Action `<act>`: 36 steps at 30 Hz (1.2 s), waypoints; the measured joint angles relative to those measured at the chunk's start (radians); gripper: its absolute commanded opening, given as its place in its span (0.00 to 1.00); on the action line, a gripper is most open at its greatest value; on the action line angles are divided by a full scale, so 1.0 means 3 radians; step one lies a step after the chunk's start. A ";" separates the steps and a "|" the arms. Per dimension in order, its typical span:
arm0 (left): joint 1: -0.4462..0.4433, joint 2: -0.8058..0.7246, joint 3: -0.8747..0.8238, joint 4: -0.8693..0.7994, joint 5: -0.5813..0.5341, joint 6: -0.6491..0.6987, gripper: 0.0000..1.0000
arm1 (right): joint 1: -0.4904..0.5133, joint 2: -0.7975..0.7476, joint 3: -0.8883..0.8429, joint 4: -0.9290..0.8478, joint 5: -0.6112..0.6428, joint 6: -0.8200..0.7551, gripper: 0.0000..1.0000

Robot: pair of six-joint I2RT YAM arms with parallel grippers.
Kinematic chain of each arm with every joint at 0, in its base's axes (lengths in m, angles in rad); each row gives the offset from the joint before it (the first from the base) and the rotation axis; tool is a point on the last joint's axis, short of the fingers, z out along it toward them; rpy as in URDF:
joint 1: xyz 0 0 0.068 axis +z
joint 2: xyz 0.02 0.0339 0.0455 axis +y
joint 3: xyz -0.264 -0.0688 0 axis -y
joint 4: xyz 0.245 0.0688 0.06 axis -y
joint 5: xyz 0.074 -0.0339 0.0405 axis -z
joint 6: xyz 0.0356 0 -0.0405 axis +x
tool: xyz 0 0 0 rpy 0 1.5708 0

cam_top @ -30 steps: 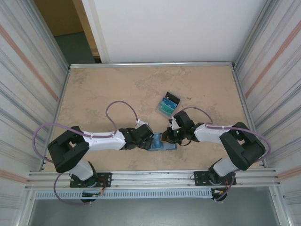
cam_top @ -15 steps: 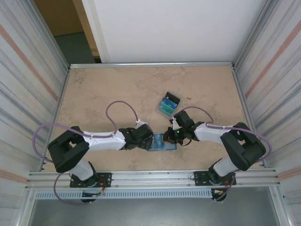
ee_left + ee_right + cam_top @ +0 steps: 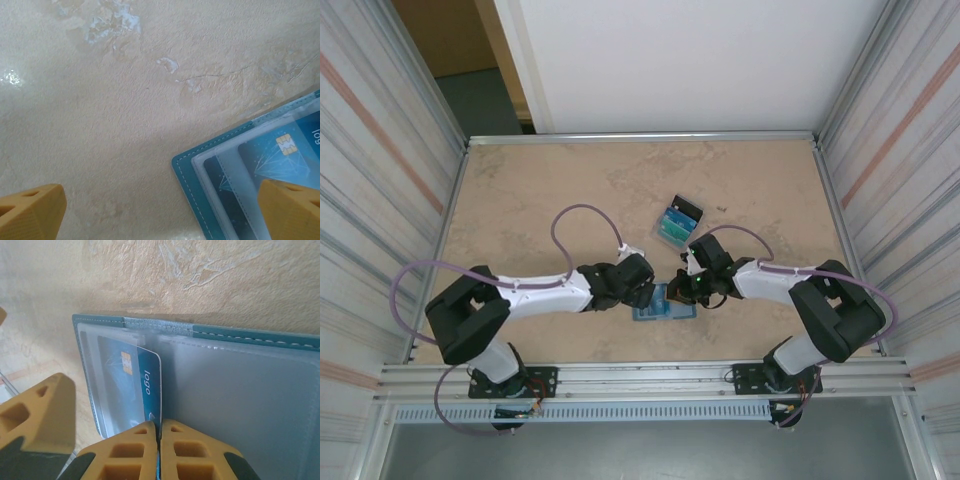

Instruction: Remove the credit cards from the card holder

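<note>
**Pinching a blue card [image 3: 142, 385] at the open card holder [image 3: 665, 306]**

Standing beside the table [image 3: 540, 190], I see the card holder lying open and flat, its inner side with the clear pockets facing up. Both arms reach to it, one from each end.

The right claw [image 3: 159, 450] is over the middle of the holder. Its two yellow fingers [image 3: 192, 455] are pressed together with no gap. The right edge of the blue card runs straight down into the line where they meet, so the claw is clamped on this edge. The card has a gold chip and the word "logo". It sits partly inside the left clear pocket of the holder.

The left claw [image 3: 161, 211] is at the left end of the holder. Its fingers are wide apart and nothing is between them except bare table and one corner of the holder. One fingertip is over that corner. Whether it touches the holder I cannot tell.

A small stack of cards [image 3: 676, 222], teal and black, lies beyond the holder, apart from it.
</note>
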 measured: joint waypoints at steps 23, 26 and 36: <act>-0.0010 0.0192 0.0094 -0.0146 -0.0126 0.0055 0.99 | -0.0100 -0.0254 0.0015 -0.0257 0.0125 -0.0088 0.07; -0.0039 0.0191 0.0097 -0.0149 -0.0172 0.0085 0.99 | -0.0104 -0.0258 0.0014 -0.0272 0.0125 -0.0088 0.07; -0.0095 0.0160 0.0320 -0.0108 -0.0173 0.0337 0.99 | -0.0104 -0.0258 0.0014 -0.0276 0.0125 -0.0088 0.08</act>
